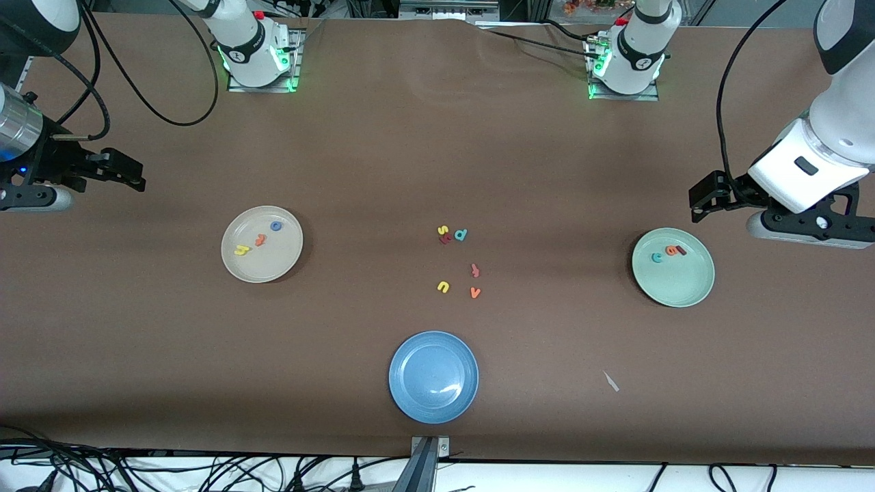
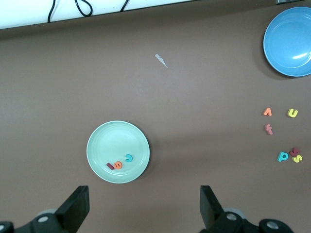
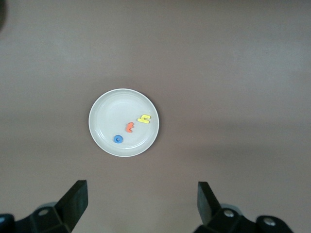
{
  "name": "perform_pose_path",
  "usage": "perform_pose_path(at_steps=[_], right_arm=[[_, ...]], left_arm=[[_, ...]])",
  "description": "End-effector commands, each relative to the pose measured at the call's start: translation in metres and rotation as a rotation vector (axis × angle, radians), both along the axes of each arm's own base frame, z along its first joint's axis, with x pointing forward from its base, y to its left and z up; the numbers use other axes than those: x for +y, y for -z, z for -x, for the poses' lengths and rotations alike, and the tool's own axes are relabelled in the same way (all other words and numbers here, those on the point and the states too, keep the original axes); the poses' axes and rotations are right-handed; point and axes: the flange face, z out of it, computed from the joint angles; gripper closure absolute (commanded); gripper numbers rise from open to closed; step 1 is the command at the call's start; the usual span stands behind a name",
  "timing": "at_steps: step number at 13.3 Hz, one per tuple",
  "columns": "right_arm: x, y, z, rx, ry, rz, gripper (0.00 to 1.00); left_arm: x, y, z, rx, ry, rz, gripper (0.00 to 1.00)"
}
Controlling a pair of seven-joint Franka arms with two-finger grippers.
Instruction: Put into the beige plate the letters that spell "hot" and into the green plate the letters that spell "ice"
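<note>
A brown desk (image 1: 437, 150) was seen from above, with two robot arms pulled back to its ends. At the right arm's end, the right gripper (image 1: 126, 174) hung over bare desk, its fingers spread wide and holding nothing. Near it sat the beige plate (image 1: 232, 266), and in it lay the yellow h (image 1: 242, 250), the orange t (image 1: 260, 240) and the blue o (image 1: 276, 225), apart from one another. In the middle of the desk lay the leftover letters: a yellow s (image 1: 442, 230) touching a dark red letter (image 1: 446, 238), a teal d (image 1: 461, 235) just beside them, then a pinkish letter (image 1: 475, 270), a yellow u (image 1: 443, 287) and an orange v (image 1: 475, 292) nearer the camera. Nearer still sat an empty blue plate (image 1: 433, 376). At the left arm's end, the green plate (image 1: 683, 287) held the teal c (image 1: 657, 257), the orange e (image 1: 671, 251) and the dark red i (image 1: 680, 250), close together. The left gripper (image 1: 701, 201) hovered by that plate's edge, also wide and empty.

Both words appeared sorted, so the task looked finished; the next move likely called only for both arms to wait.
</note>
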Motion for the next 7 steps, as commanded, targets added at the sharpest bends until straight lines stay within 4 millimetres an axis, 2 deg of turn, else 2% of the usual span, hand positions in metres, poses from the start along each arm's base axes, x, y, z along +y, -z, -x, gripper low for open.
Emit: perform_pose_path(at_steps=[1,7], right_arm=[[0.0031,-0.0053,-0.0033,-0.004,-0.002,0.003,0.0],[0.0033,-0.0053,-0.0033,-0.003,-0.002,0.002,0.0]], left_arm=[[0.0012,-0.0097,0.002,-0.024,0.008,0.019,0.0],[0.0042,-0.0093,0.0012,-0.026,0.003,0.016,0.0]])
